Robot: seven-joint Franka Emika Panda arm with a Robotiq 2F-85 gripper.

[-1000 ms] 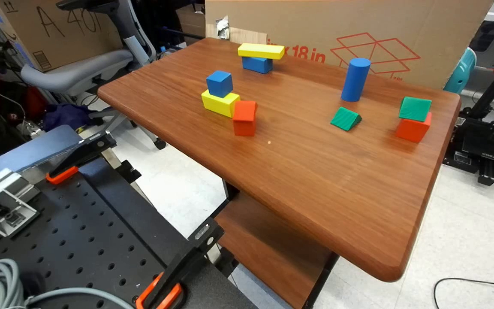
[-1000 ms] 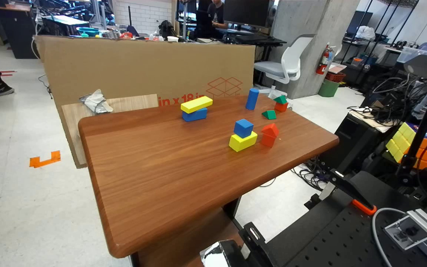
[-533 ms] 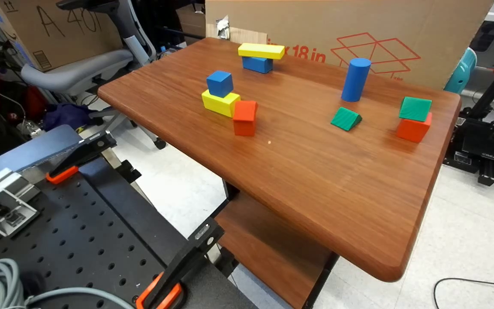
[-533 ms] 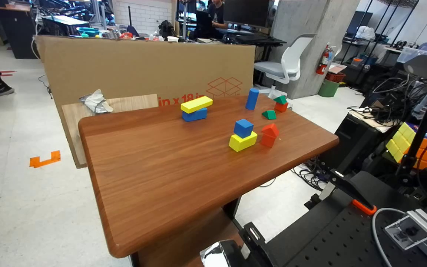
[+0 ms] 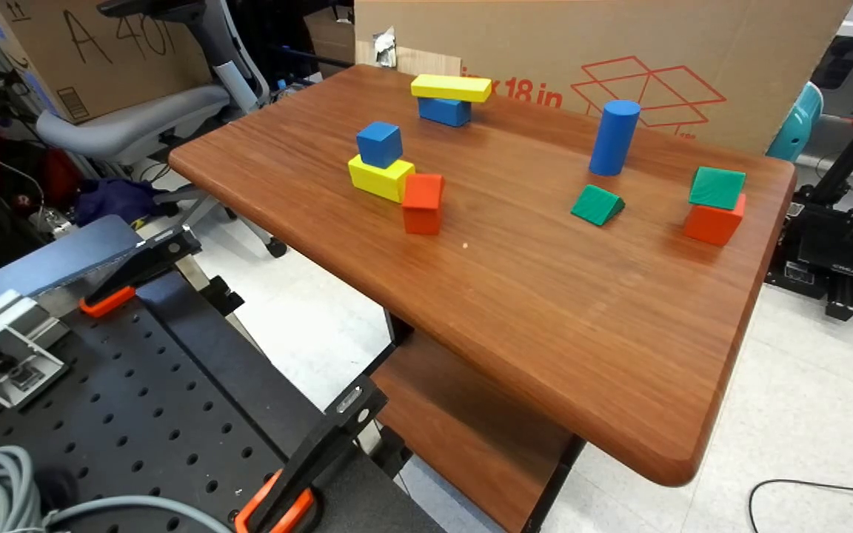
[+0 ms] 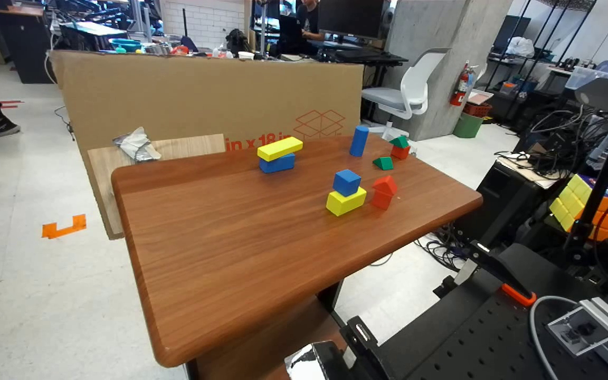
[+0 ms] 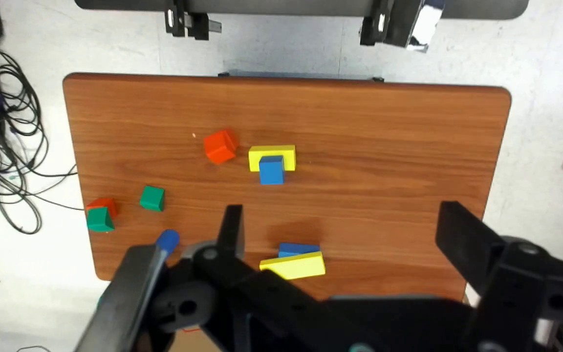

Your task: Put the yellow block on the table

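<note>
See long yellow bar (image 5: pixel 451 88) lying askew on blue rectangular block (image 5: pixel 444 112), propped by it off wood-grain table (image 5: pixel 545 296). Needs lifting off, setting down. Holding nothing in gripper (image 7: pixel 342 208), with fingers spread wide apart, presumably for straddling bar.

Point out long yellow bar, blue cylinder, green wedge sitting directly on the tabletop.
Long yellow bar (image 7: pixel 294 265), wrist view: middle of its length.
Blue cylinder (image 5: pixel 614 139), in an exterior view: curved side, midway up.
Green wedge (image 5: pixel 594 203), in an exterior view: sloping face.
</note>
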